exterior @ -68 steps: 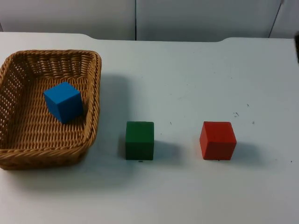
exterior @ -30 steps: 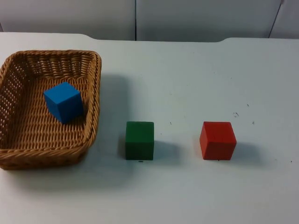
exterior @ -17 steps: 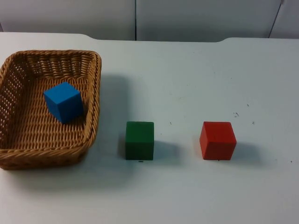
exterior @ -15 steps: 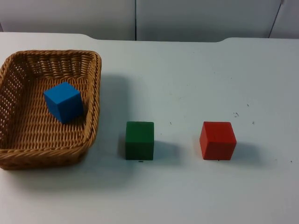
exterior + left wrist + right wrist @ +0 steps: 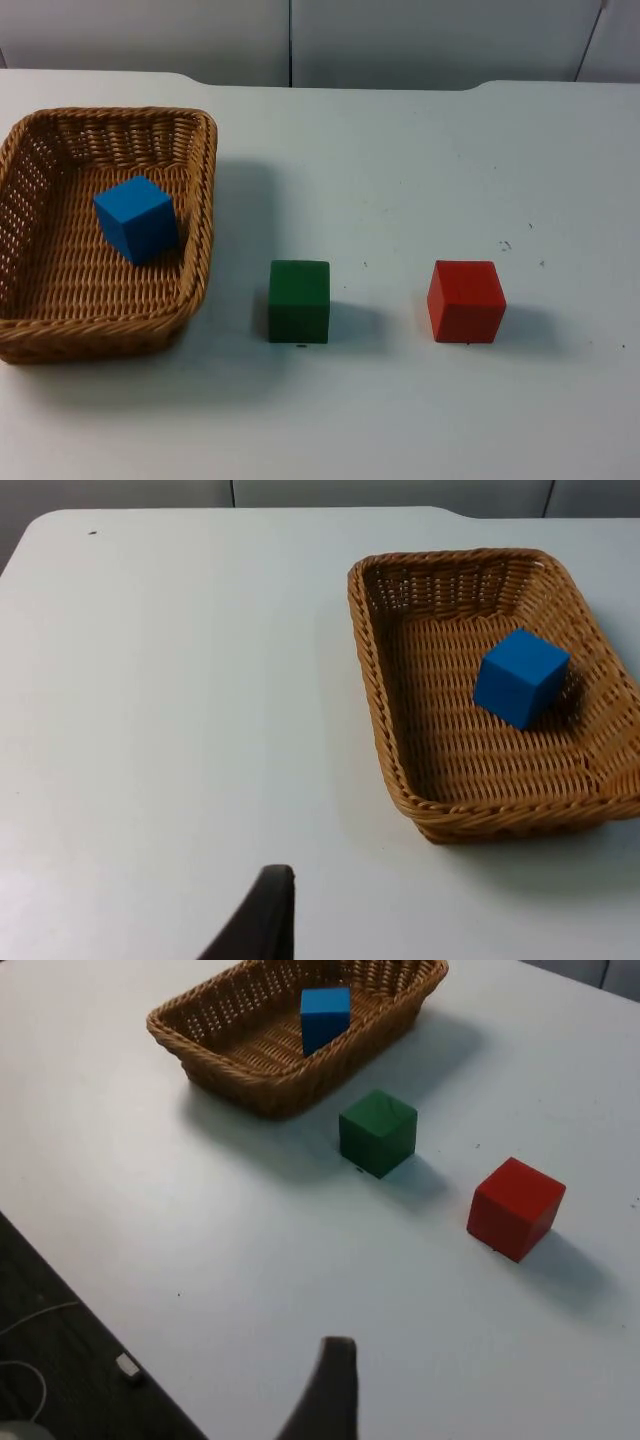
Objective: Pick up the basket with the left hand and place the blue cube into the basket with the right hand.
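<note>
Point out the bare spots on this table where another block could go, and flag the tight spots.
Bare table runs wide behind the green cube and red cube, up to the grey partition wall, and along the near edge. Between those cubes lies a smaller gap. Tight: the strip between the green cube and the wicker basket, which holds the blue cube.

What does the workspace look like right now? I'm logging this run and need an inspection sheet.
Surface: white table, faint specks.
Job's things: basket sits on the table at the left; blue cube lies inside it, tilted against the right wall.
Clutter: green cube and red cube on the table, apart, right of the basket.
Grippers: left fingertip and right fingertip above bare table, away from everything; both arms wait.
Cables: nothing seen.
Surroundings: grey wall behind.
</note>
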`<state>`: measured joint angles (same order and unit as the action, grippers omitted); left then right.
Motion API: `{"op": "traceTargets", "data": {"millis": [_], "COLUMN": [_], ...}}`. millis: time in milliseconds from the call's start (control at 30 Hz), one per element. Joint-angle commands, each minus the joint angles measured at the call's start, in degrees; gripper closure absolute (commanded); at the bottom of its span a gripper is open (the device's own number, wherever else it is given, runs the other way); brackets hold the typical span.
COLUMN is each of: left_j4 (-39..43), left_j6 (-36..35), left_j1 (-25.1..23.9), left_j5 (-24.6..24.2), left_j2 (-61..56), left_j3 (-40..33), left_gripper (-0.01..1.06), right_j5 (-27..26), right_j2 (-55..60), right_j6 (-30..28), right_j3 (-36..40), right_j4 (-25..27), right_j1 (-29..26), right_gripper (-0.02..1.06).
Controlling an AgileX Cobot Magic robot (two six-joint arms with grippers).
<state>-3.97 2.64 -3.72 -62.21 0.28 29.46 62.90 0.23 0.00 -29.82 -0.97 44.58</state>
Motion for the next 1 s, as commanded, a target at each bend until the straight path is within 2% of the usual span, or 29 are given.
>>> {"op": "traceTargets", "data": {"millis": [0,233,300,767,833,867,900,933,967], "left_j4": [0.1,0.1,0.1,0.1,0.1,0.1,0.1,0.1,0.1], "left_j6": [-0.5,-0.5,-0.5,-0.5,-0.5,-0.5,-0.5,-0.5,-0.5], "left_j1": [-0.1,-0.1,-0.1,-0.1,-0.1,-0.1,-0.1,-0.1,-0.1], "left_j5": [0.6,0.6,0.6,0.6,0.6,0.6,0.6,0.6,0.6], "left_j2": [-0.3,-0.3,-0.3,-0.3,-0.3,-0.3,-0.3,-0.3,-0.3], "left_j3": [-0.1,-0.1,-0.1,-0.1,-0.1,-0.1,-0.1,-0.1,-0.1], "left_gripper": [0.0,0.0,0.0,0.0,0.0,0.0,0.0,0.0,0.0], "right_j5": [-0.4,-1.0,-1.0,-1.0,-1.0,-1.0,-1.0,-1.0,-1.0], "right_j2": [-0.2,-0.2,-0.2,-0.2,-0.2,-0.2,-0.2,-0.2,-0.2], "right_j6": [0.0,0.9,2.7,2.6,2.6,2.6,2.6,2.6,2.5], "right_j3": [0.2,0.7,0.7,0.7,0.7,0.7,0.7,0.7,0.7], "right_j4": [-0.5,-1.2,-2.3,-2.4,-2.4,-2.3,-2.3,-2.3,-2.3], "right_j1": [0.1,0.1,0.1,0.1,0.1,0.1,0.1,0.1,0.1], "right_gripper": [0.27,0.27,0.27,0.27,0.2,0.13,0.13,0.04,-0.01]}}
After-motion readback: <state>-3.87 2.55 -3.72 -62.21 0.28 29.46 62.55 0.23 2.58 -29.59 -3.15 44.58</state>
